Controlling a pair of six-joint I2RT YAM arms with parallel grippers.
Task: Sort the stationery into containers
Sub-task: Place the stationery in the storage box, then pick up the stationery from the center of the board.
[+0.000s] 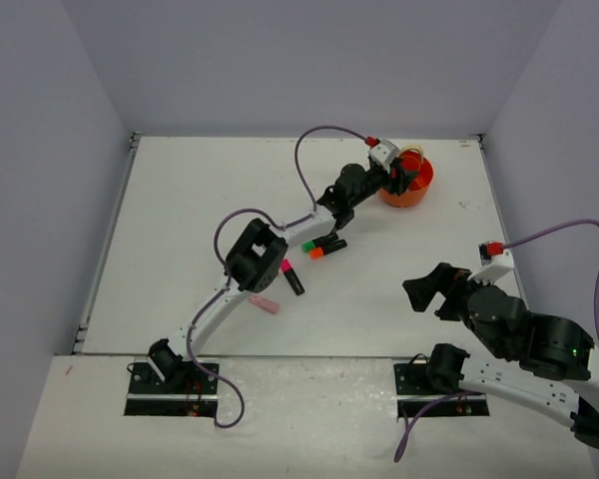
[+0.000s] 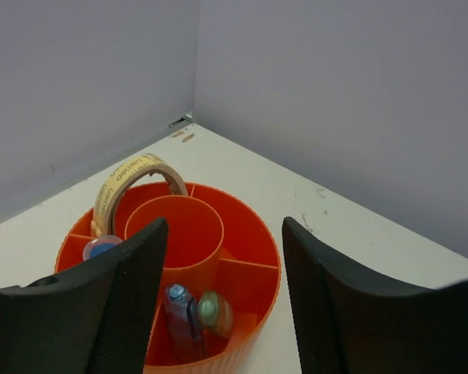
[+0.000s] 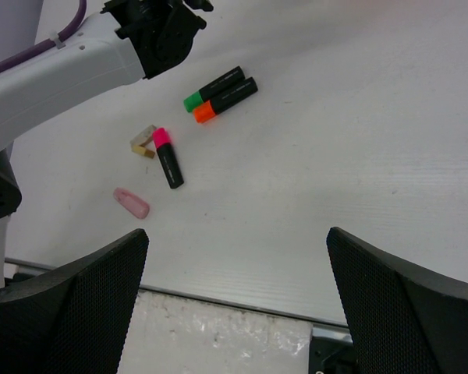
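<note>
The orange tub [image 1: 415, 190] stands at the far right of the table. My left gripper [image 1: 399, 180] hovers over its near rim, open and empty. In the left wrist view [image 2: 222, 304] the tub [image 2: 253, 234] holds a tan roll of tape [image 2: 132, 173] standing on edge, a blue piece [image 2: 101, 248], a clear glue bottle [image 2: 181, 315] and a blurred green eraser [image 2: 213, 310]. On the table lie the green-capped highlighter [image 3: 213, 88], the orange-capped one [image 3: 227, 100], the pink-capped one [image 3: 168, 156] and a pink eraser [image 3: 131, 202]. My right gripper [image 3: 238, 304] is open and empty, near the front edge.
A small tan-and-grey piece [image 3: 143, 142] lies beside the pink highlighter's cap. The left arm [image 1: 250, 254] stretches diagonally across the table over the loose items. Grey walls enclose the table; the tub sits near the back right corner [image 2: 189, 118].
</note>
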